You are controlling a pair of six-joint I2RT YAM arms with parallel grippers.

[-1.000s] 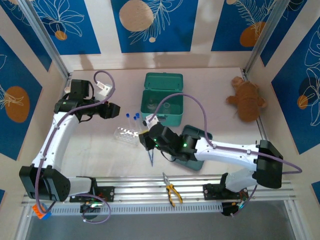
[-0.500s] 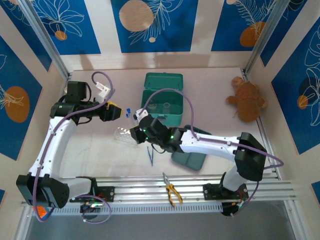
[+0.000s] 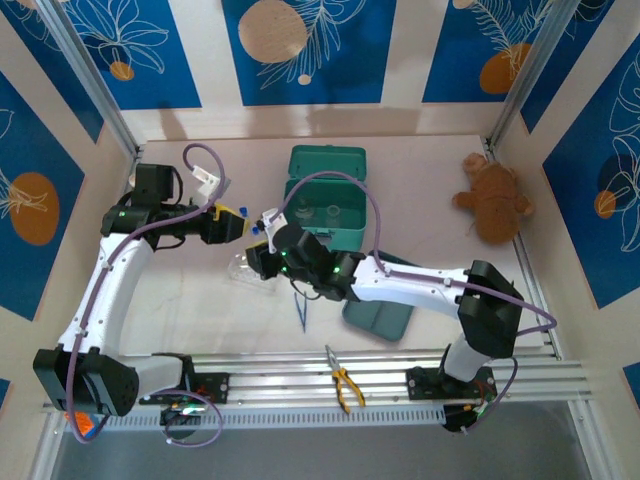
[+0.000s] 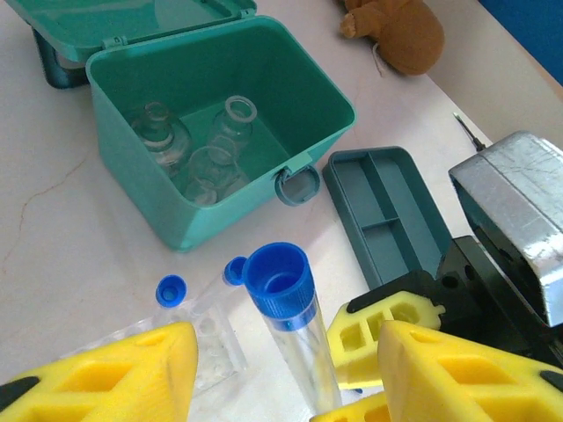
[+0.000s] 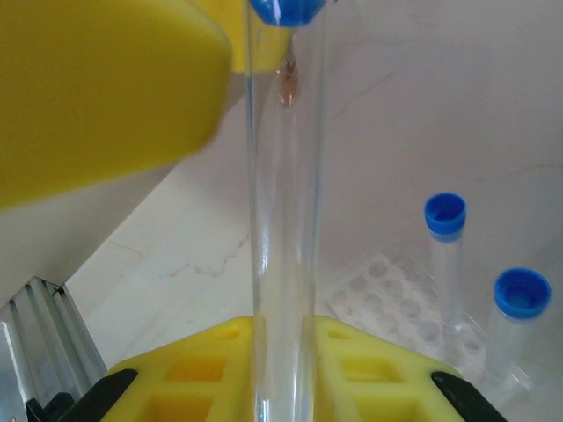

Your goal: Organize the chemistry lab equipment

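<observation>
Legible text, all views: none that I can read.
Test tube (image 5: 280, 220): clear wall and blue cap, no lettering or scale that I can make out.
My right end effector (image 5: 281, 338): plain yellow pads, no mark legible.
Green box (image 4: 264, 149): bare moulded plastic, no label I can read.
</observation>
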